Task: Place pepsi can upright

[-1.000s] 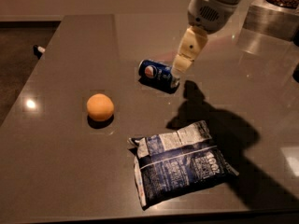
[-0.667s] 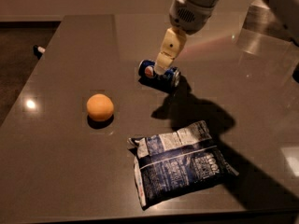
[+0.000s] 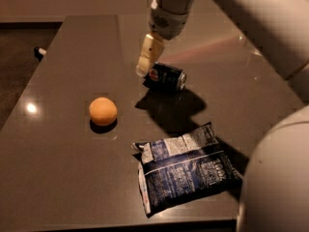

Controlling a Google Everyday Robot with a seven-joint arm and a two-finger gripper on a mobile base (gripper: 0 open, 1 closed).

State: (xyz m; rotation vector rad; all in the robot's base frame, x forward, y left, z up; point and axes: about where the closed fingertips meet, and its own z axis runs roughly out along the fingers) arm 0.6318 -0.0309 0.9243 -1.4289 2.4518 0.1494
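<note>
The pepsi can (image 3: 166, 76) lies on its side on the dark grey table (image 3: 72, 178), near the middle back, its logo end facing left and its silver end to the right. My gripper (image 3: 142, 70) hangs from the white arm (image 3: 169, 8) that reaches in from the upper right. It is well above the table, over the can's left end and slightly in front of it. It does not touch the can.
An orange (image 3: 103, 111) sits to the front left of the can. A blue-and-white crinkled snack bag (image 3: 186, 168) lies near the front edge. The robot's white body (image 3: 277, 178) fills the lower right. The table's left edge drops off to dark floor.
My gripper has moved left, from above the can's right side to its left end, and a little lower. The can, orange and bag have not moved.
</note>
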